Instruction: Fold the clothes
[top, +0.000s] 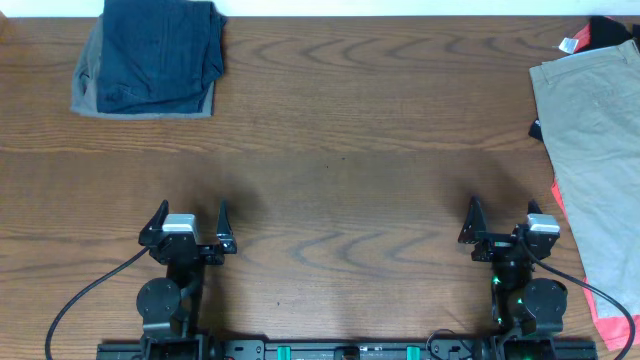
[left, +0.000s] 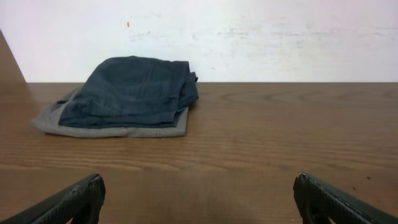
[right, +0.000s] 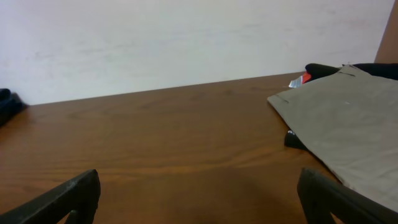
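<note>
Both pincers empty, jaws spread full wide. Right pincer (top: 503, 222) sits low at the near edge. Tan shorts (top: 590, 150) lie just to its right, running ahead to the far edge, on top of other clothes (top: 612, 322). Left pincer (top: 191, 215): folded navy shorts (top: 160, 50) on a grey-green pair (top: 85, 98), well ahead, slightly left. I reckon tan is next: pinch the top layer only, drag it to bare table (top: 340, 150), flatten before folding.
</note>
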